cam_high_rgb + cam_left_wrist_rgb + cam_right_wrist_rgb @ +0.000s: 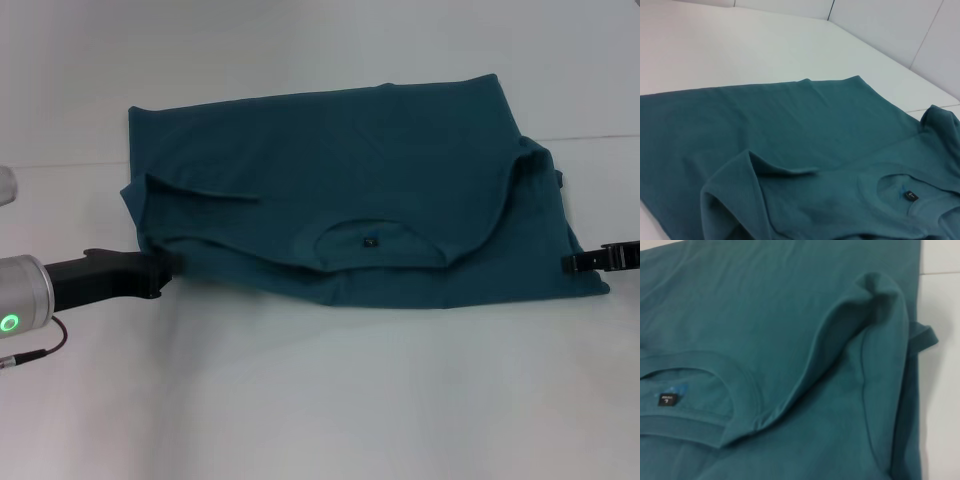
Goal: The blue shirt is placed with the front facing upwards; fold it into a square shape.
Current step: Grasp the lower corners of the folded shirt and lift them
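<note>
The blue shirt lies folded across the white table, with its round neckline and small dark label on the near side, facing up. Both shoulder flaps are turned in over the body. My left gripper sits at the shirt's near left corner, touching the cloth edge. At the shirt's right edge, low on the table, is my right gripper. The left wrist view shows the shirt and its label. In the right wrist view the shirt fills the picture, with a raised fold beside the collar.
A small strip of cloth sticks out past the shirt's right edge. White table surface surrounds the shirt on every side, with a seam line running behind it.
</note>
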Available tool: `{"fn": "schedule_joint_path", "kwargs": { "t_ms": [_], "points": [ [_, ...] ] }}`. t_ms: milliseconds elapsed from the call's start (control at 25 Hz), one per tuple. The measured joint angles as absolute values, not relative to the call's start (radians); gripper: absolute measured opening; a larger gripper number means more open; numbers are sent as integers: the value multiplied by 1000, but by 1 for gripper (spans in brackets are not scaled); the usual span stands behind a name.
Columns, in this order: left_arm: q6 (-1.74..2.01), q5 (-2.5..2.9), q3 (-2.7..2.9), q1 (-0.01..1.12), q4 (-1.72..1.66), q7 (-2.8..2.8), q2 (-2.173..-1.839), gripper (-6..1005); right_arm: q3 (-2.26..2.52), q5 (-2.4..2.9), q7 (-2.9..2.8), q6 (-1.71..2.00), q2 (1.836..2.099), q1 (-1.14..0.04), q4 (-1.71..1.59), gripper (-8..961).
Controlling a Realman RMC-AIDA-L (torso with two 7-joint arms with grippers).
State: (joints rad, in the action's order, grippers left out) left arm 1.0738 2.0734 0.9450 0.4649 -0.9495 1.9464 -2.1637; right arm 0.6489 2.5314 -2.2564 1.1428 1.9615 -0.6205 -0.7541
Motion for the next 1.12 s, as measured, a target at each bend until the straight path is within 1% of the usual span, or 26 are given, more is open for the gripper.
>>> {"fn": "schedule_joint_path", "kwargs": {
  "t_ms": [80, 200, 360, 840, 1040, 1120],
  "points": [
    [1074, 2074, 945, 467, -950, 1947, -2163, 19, 649, 2532, -2257, 1132, 1962, -617, -751, 572],
    [1073, 2074, 945, 469, -949, 1947, -2163, 19, 649, 2532, -2257, 1113, 1959, -615, -732, 641],
    [1070, 2082, 945, 470, -946, 1947, -2163, 19, 650, 2533, -2253, 1089, 1954, -623, -691, 643],
    [1071, 2087, 945, 469, -949, 1947, -2163, 20, 673, 2585, -2270, 1047, 1951, -653, -643, 634],
    [1072, 2087, 945, 469, -950, 1947, -2163, 20, 673, 2594, -2266, 1051, 1951, -656, -644, 525],
    [1072, 2087, 945, 469, -950, 1947, -2163, 20, 673, 2594, -2260, 1052, 1951, -655, -645, 438]
  ]
}}
